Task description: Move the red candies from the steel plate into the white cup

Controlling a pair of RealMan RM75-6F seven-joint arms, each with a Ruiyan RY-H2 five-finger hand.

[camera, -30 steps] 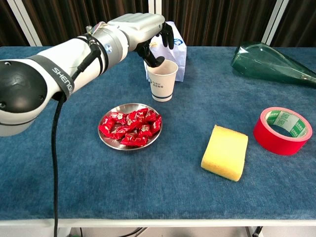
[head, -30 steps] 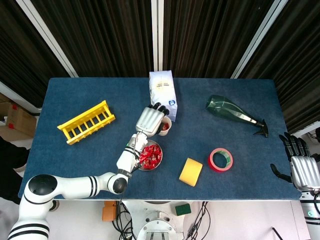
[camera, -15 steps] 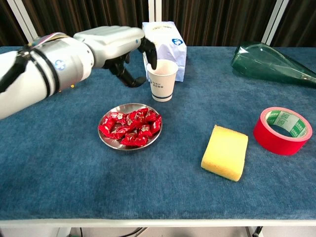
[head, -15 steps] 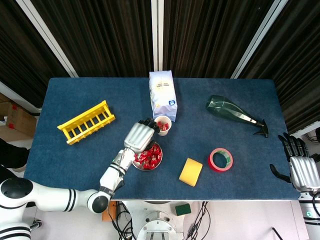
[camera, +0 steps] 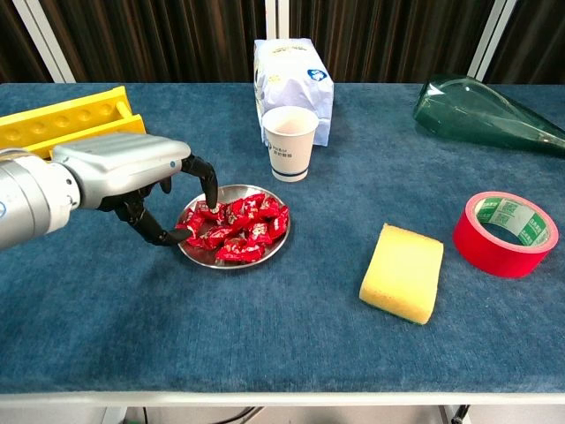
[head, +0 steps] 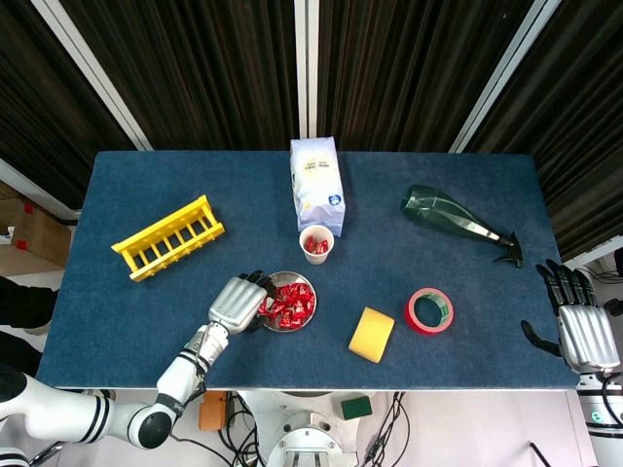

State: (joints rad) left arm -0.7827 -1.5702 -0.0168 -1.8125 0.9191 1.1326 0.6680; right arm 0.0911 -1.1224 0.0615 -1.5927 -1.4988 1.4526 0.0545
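Left hand is now low at the left edge of the steel plate, fingers spread and curved downward, fingertips touching the red candies on the plate's left side. Nothing is visibly held in it. Half a second ago it was higher and farther back, beside the white cup; a second ago it was over the cup's mouth.

Cup stands upright just beyond the plate, in front of the white bag. Head view shows a few red candies inside the cup. Most of the candies lie heaped on the plate.

Right hand rests at the bench's right edge, fingers apart, empty, as before.

Sponge, red tape roll, green bottle and yellow rack are unmoved.
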